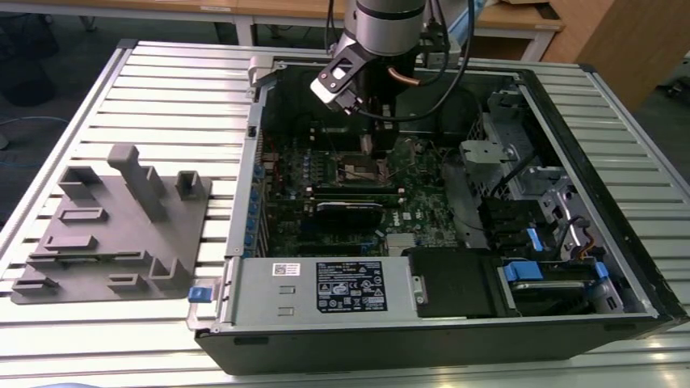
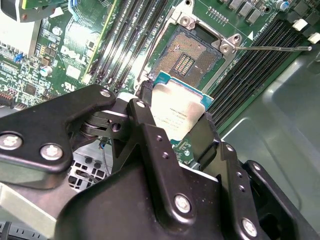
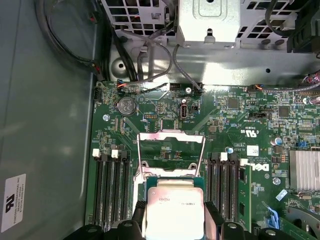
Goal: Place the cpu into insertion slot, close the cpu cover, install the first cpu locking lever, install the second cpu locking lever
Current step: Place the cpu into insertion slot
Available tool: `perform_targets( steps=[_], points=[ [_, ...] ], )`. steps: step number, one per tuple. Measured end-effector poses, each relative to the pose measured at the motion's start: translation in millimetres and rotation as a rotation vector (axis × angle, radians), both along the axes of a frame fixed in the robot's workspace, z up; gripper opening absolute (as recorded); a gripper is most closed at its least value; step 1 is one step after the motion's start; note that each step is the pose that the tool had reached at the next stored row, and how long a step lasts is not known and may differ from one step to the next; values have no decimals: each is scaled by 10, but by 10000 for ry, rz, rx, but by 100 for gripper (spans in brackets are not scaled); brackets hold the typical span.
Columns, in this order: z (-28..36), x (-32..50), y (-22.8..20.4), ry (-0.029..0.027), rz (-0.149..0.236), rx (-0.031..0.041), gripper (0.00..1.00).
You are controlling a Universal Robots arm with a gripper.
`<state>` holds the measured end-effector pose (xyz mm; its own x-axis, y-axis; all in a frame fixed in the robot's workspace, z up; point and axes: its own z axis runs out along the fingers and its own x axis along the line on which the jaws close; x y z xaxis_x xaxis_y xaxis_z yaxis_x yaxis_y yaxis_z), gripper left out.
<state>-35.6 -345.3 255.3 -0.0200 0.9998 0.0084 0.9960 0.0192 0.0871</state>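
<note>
- Hand (image 2: 176,122): black two-fingered, clenched on the two opposite edges of the small flat square cpu with the silvery-tan metal top (image 2: 177,105). In the first wrist view the hand (image 3: 174,222) holds the cpu (image 3: 174,202) with its metal top facing the camera.
- Arm pose: in the exterior view the arm reaches down from above into the open case, and the hand (image 1: 372,145) hangs over the far half of the green motherboard (image 1: 415,206).
- Cpu is not seated. The small square insertion slot with a dark centre and a shiny metal rim (image 2: 192,55) lies bare just beyond the cpu's leading edge, with gold contacts showing in its middle. Whether the cpu touches the rim, cannot tell.
- Thin square silver metal cpu cover with a window cut through it (image 3: 171,134) stands swung up, just beyond the cpu; board components show through the window.
- A thin metal wire lever (image 2: 270,48) juts sideways from a socket corner, raised off the board.
- Long narrow black memory slots (image 3: 107,192) flank the socket on both sides.
- Finned silver heat sink (image 3: 304,170) sits well apart from the cpu.
- Black open computer case (image 1: 603,242) lies on its side on a slatted metal table (image 1: 161,97).
- Grey moulded fixture plate (image 1: 108,234) rests on the table at the exterior view's left, apart from the case.
</note>
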Motion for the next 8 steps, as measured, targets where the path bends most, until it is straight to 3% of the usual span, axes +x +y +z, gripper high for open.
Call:
perform_targets(
  steps=[8],
  points=[
    [-2, -18, 0, 0, 0, 0, 54]
  ],
)
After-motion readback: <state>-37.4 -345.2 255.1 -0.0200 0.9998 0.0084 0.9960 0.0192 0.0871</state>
